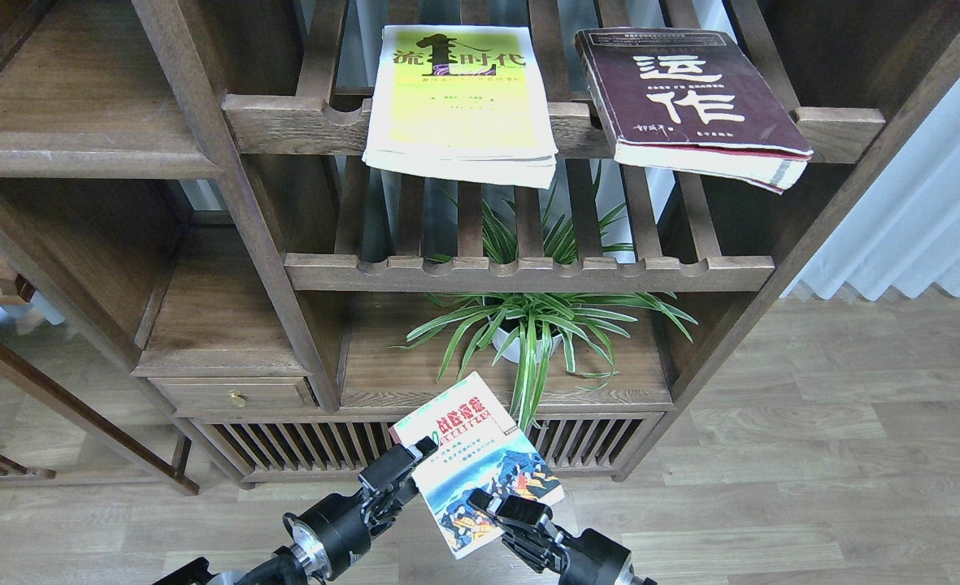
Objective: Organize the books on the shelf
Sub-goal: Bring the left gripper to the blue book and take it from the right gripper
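Note:
My right gripper (pixel 502 509) is shut on the lower edge of the small book with the blue picture (pixel 480 459) and holds it tilted in the air before the cabinet's base. My left gripper (pixel 405 470) is at the book's left edge, over its "300" mark; I cannot tell whether it grips. The yellow-green book (pixel 459 97) and the maroon book (pixel 683 89) lie flat on the top slatted rack and overhang its front rail. The solid shelf board (pixel 81 106) is at the upper left and bare.
A potted spider plant (pixel 532 329) stands on the low board under the slatted racks, just behind the held book. A lower slatted rack (pixel 528 272) is bare. A small drawer (pixel 236 396) is at the lower left. White curtain (pixel 927 219) hangs at the right.

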